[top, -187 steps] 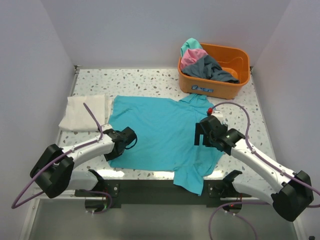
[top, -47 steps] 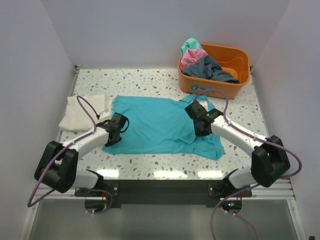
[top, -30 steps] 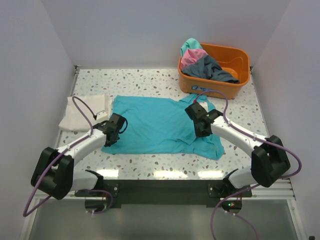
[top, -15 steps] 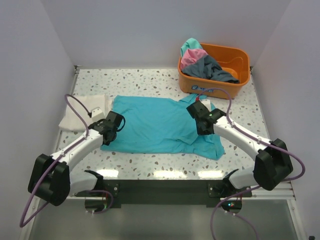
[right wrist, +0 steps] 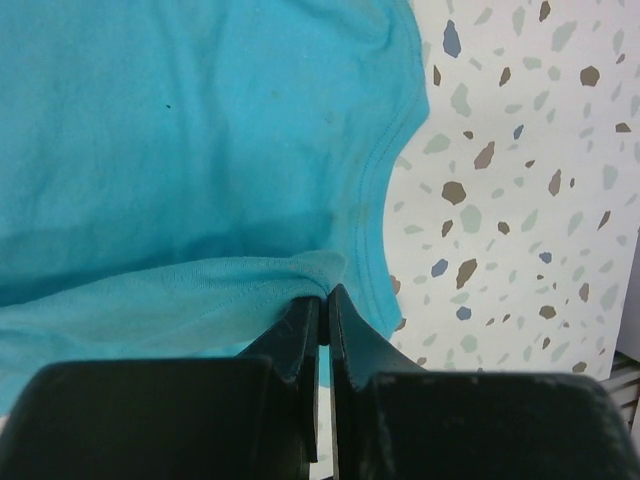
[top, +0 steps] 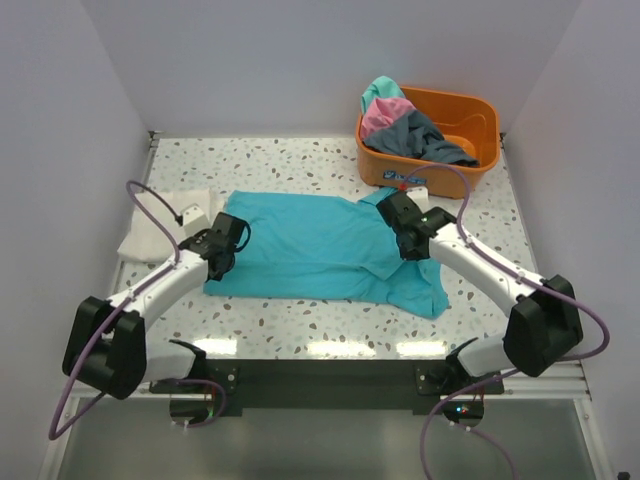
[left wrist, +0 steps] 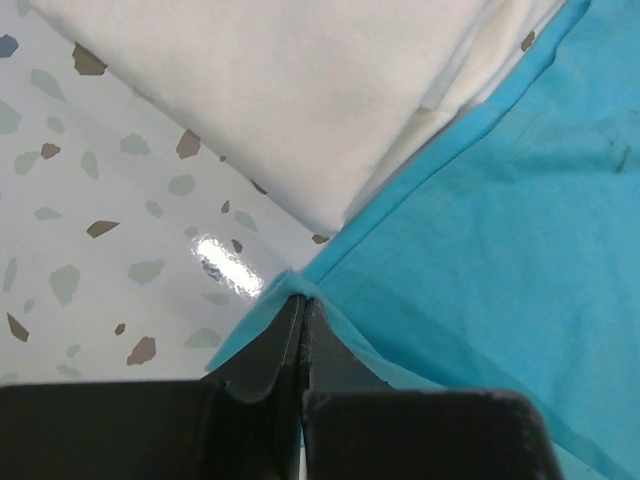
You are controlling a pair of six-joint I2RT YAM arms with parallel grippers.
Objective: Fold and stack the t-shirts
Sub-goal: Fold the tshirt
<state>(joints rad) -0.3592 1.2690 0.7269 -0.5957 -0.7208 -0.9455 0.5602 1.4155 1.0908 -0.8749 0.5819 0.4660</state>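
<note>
1. Shut tight on the hem of the teal t-shirt (top: pixel 320 255): the left gripper (left wrist: pixel 303 300) at one end, the right gripper (right wrist: pixel 322 300) at the other.
2. Spread in the middle of the table (top: pixel 300 160), near half doubled up over the far half.
3. Best to move both ends away at the same speed and the same height.
4. Pull a little apart, so the middle does not sag.
5. Lay hem on far edge, then let go.
6. Soft, thin, floppy cloth with a stitched rim and small wrinkles.
7. Just to the left, maybe touching: cream-white t-shirt (top: pixel 165 225), folded flat and square.
8. Far right: hard, smooth orange tub (top: pixel 470 170), with a heap of shirts (top: pixel 405 125) in pink, dark grey and teal.
</note>
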